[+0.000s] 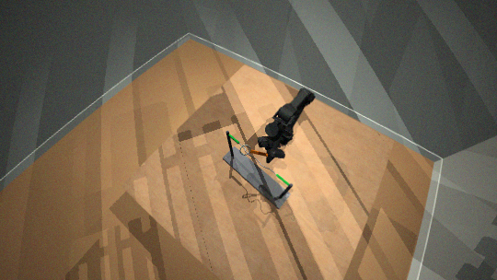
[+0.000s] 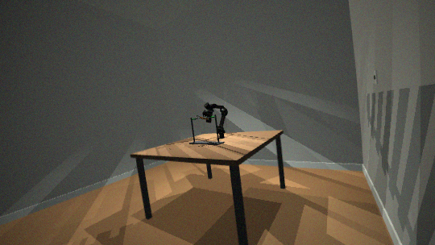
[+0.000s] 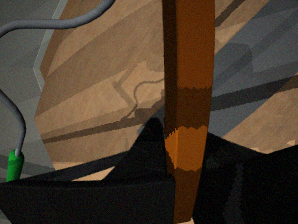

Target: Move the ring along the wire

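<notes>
The ring (image 1: pixel 240 150) surrounds the thin grey wire (image 1: pixel 267 168) (image 3: pixel 60 24) just past the green part (image 1: pixel 234 138) by the left post (image 1: pixel 229 147) in the top view. Whether it touches the wire cannot be told. The orange handle (image 1: pixel 258 153) (image 3: pixel 190 60) points from the ring toward the arm. My gripper (image 1: pixel 268 156) (image 3: pixel 160 125) is shut on the handle. The other green part (image 1: pixel 283 180) lies beside the right post (image 1: pixel 285 191). One green part (image 3: pixel 15 167) shows at the left of the wrist view, where the ring is out of sight.
The grey base plate (image 1: pixel 244 167) under the wire carries both posts and stands on the wooden table (image 2: pixel 185 157). The arm (image 1: pixel 287 112) (image 2: pixel 224 117) reaches in from its own side of the stand. Striped shadows cross the table and floor.
</notes>
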Controlling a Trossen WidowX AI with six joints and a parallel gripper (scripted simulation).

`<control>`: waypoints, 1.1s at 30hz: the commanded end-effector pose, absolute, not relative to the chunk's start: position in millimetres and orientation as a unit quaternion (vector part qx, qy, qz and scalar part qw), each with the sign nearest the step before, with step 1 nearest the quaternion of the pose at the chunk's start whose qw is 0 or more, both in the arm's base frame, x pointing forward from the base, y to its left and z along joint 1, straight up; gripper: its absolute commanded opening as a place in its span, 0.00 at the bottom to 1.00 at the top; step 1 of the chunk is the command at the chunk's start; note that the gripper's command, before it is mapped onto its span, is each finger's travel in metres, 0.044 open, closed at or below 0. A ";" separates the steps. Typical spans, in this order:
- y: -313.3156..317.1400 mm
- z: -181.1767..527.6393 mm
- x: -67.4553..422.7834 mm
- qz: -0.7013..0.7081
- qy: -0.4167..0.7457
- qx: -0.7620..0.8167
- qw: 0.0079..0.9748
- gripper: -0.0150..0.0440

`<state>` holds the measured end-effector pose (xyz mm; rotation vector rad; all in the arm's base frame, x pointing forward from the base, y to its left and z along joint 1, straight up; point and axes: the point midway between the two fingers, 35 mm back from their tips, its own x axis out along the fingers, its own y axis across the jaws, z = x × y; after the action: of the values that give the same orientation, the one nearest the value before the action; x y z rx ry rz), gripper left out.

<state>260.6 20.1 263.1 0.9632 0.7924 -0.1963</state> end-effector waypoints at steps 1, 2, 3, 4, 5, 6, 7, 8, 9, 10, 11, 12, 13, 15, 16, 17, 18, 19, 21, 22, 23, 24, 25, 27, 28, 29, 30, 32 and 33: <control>17.1 261.2 259.7 -0.097 0.382 0.419 0.818 0.00; 15.6 260.0 258.8 -0.098 0.385 0.406 0.823 0.00; 13.9 258.4 257.7 -0.099 0.389 0.392 0.828 0.00; 11.9 256.8 256.5 -0.100 0.393 0.377 0.833 0.00; 9.7 255.2 255.3 -0.102 0.397 0.362 0.838 0.00; 7.5 253.7 254.2 -0.103 0.400 0.346 0.842 0.00; 5.5 252.8 252.6 -0.103 0.406 0.332 0.845 0.00; 3.9 252.3 251.2 -0.103 0.411 0.322 0.847 0.00; 2.2 252.0 249.7 -0.103 0.416 0.311 0.848 0.00; 0.3 251.8 247.9 -0.103 0.423 0.299 0.849 0.00; -1.9 251.7 245.9 -0.102 0.431 0.285 0.850 0.00; -4.4 251.7 243.8 -0.102 0.439 0.270 0.851 0.00; -6.8 251.7 241.6 -0.101 0.447 0.256 0.851 0.00; -11.7 252.0 237.7 -0.101 0.462 0.227 0.851 0.00; -14.1 252.2 235.8 -0.101 0.470 0.212 0.851 0.00; -16.5 252.5 234.0 -0.102 0.477 0.198 0.850 0.00; -19.0 252.9 232.2 -0.102 0.484 0.183 0.850 0.00; -21.5 253.4 230.5 -0.102 0.491 0.168 0.849 0.00; -26.5 254.6 227.2 -0.103 0.504 0.139 0.846 0.00; -28.9 255.2 225.7 -0.104 0.511 0.124 0.844 0.00; -31.3 256.0 224.2 -0.105 0.517 0.110 0.842 0.00; -33.7 256.8 222.8 -0.106 0.523 0.095 0.840 0.00; -36.1 257.7 221.5 -0.107 0.529 0.081 0.838 0.00; -41.0 259.8 218.9 -0.110 0.541 0.051 0.833 0.00; -44.4 261.2 217.3 -0.111 0.547 0.030 0.829 0.00; -47.8 262.1 216.2 -0.113 0.552 0.009 0.826 0.00; -50.7 262.6 215.5 -0.115 0.554 -0.008 0.825 0.00; -56.1 263.3 214.5 -0.118 0.555 -0.041 0.822 0.00; -58.8 263.8 214.2 -0.119 0.555 -0.057 0.821 0.00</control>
<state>215.3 -50.9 261.3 -0.0135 1.1649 -0.2470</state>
